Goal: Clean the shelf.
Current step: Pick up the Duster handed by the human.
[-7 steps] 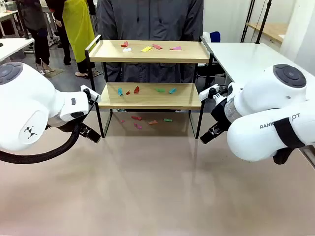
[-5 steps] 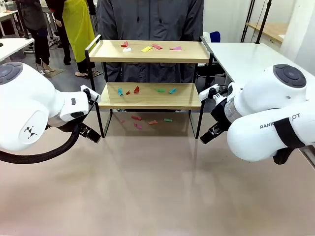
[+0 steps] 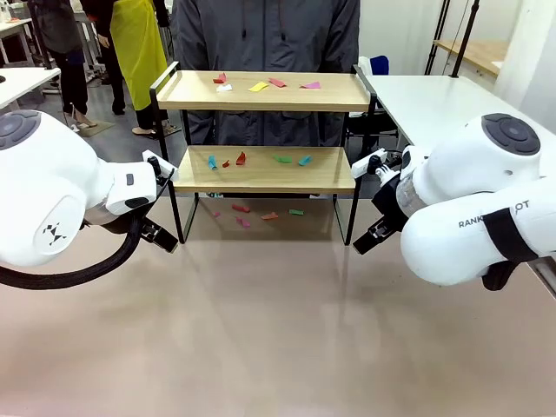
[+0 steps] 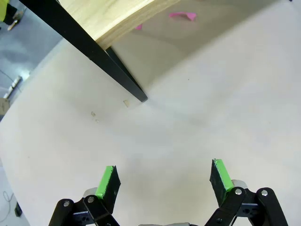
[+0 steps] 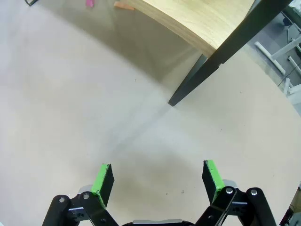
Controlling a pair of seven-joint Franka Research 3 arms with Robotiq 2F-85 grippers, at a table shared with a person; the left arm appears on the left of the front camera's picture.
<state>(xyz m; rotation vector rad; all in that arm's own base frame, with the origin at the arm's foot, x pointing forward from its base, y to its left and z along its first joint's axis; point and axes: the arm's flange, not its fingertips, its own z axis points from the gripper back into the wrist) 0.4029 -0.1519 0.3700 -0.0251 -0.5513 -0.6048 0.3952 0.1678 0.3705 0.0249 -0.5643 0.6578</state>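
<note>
The shelf (image 3: 261,179) stands at the far middle of the table, two light wooden boards in a thin black frame. Several coloured paper scraps (image 3: 261,85) lie on its top board, more on the lower board (image 3: 282,159) and on the table beneath it (image 3: 243,208). My left gripper (image 4: 162,179) hangs open over bare table near the shelf's front left leg (image 4: 127,84). My right gripper (image 5: 157,179) is open too, above bare table by the front right leg (image 5: 188,87). Nothing sits between either pair of fingers.
A person in a grey jacket (image 3: 265,35) stands right behind the shelf. A white table (image 3: 434,100) adjoins at the right. The near half of the beige table (image 3: 278,330) is bare. Pink scraps (image 4: 181,15) lie under the shelf.
</note>
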